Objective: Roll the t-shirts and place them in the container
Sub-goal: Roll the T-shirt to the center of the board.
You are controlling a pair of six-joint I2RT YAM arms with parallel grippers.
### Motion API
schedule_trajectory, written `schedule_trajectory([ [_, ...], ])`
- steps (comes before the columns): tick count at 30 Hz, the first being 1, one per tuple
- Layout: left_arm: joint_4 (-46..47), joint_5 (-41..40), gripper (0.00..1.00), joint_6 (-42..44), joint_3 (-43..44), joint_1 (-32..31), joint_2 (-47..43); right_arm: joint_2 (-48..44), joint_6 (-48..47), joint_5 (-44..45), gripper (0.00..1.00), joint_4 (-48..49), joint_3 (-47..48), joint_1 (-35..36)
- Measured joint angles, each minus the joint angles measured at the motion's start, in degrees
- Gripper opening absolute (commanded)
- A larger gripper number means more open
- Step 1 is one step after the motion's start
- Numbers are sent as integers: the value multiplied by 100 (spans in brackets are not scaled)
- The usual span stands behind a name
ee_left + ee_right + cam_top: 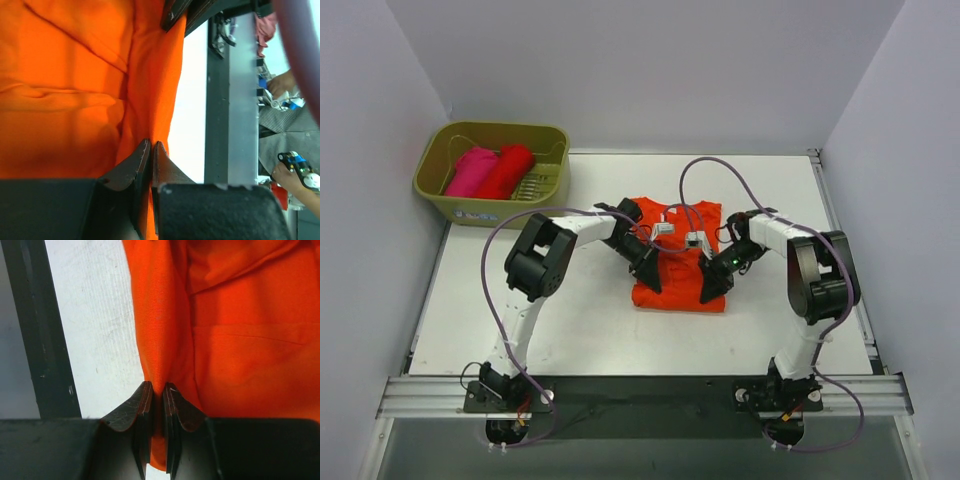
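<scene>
- Cloth is pinched at two points: the soft, short-sleeved orange-red t-shirt (678, 292) is laid in the middle of the white table (570, 330), folded into a narrow strip.
- Its long axis is set from near to far, straight away from the arm bases; the short near hem is turned toward them.
- The left gripper (648, 272) is placed at the left end of that hem; in its wrist view the jaws are drawn almost together with orange cloth between them, so a grip on the shirt is judged.
- The right gripper (714, 282) is placed at the right end of the same hem, its jaws closed on a ridge of the cloth.
- Neither arm is favoured by nearness: one corner is held by each, and the rest of the shirt is spread beyond both, on the far side.
- A roll carried away from the bases along the long axis is judged to come next; both corners would have to be taken forward together, or the roll is likely to be skewed.
- A magenta pink rolled t-shirt (470, 172) and a deeper red rolled t-shirt (508, 170) are lodged side by side in the olive-green plastic basket (470, 207) at the far left, well apart.
</scene>
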Motion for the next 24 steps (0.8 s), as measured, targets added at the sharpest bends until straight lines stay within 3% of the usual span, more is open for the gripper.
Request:
schedule_trajectory([
  [3, 267, -173, 6, -260, 13, 9, 2, 382, 42, -66, 8, -184, 328, -151],
  [9, 492, -413, 25, -374, 129, 17, 33, 920, 133, -74, 9, -540, 870, -310],
  [11, 577, -546, 36, -332, 109, 31, 33, 1132, 127, -35, 9, -723, 1130, -321],
  [15, 1104, -922, 44, -358, -334, 90, -243, 1436, 105, -11, 10, -984, 1464, -315],
  [20, 1945, -1816, 52, -422, -1010, 96, -1259, 1615, 131, 177, 10, -1241, 1716, -251],
  [24, 3080, -2695, 68, -350, -2256, 24, -2802, 1740, 240, 304, 9, -1386, 1886, -205],
])
